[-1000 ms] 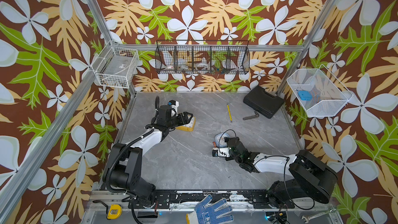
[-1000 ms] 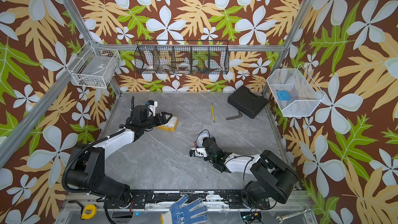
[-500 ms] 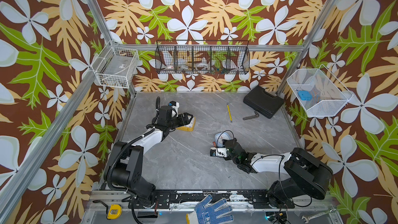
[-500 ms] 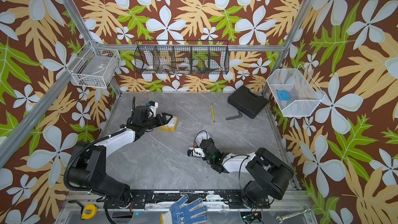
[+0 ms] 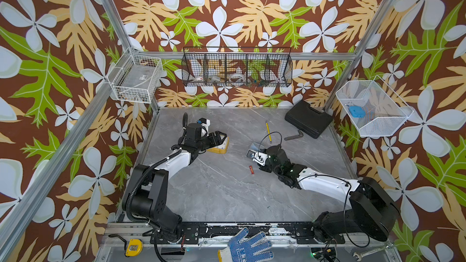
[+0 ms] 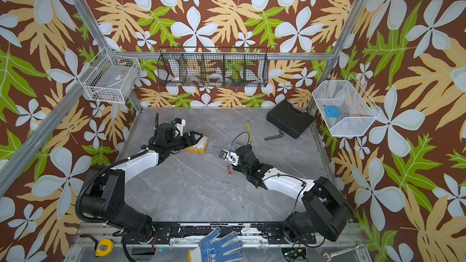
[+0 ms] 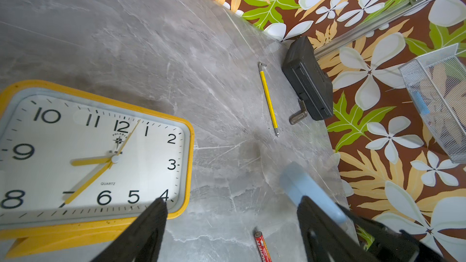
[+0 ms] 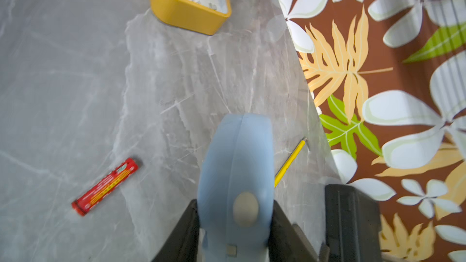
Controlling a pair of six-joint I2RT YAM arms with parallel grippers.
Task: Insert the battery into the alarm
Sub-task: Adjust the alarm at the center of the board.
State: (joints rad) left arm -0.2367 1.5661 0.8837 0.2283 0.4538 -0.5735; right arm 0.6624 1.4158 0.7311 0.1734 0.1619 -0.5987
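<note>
Grey marble-look table [image 5: 227,197] carries everything. On it the left arm [image 5: 174,163] reaches low toward the alarm clock [image 7: 100,152]. Its end effector [image 7: 232,201] hovers at the clock's corner by the 4, jaws wide apart and holding nothing. One fingertip [image 7: 158,205] overlaps the dial's rim, and whether it touches is hard to tell.

The right arm [image 5: 325,185] stretches low toward the clock from the opposite side. Its end effector [image 8: 234,205] is clamped on a pale blue rounded object [image 8: 237,152], which is blurred and cut off by the frame, so it cannot be named.

The clock lies face up: yellow case, white rectangular dial, black numerals, yellow hands. Its back is hidden.

The battery [image 8: 106,186] is red with yellow print. It lies loose on the table out past the clock's 4 corner, apart from the clock and touched by neither end effector.
</note>
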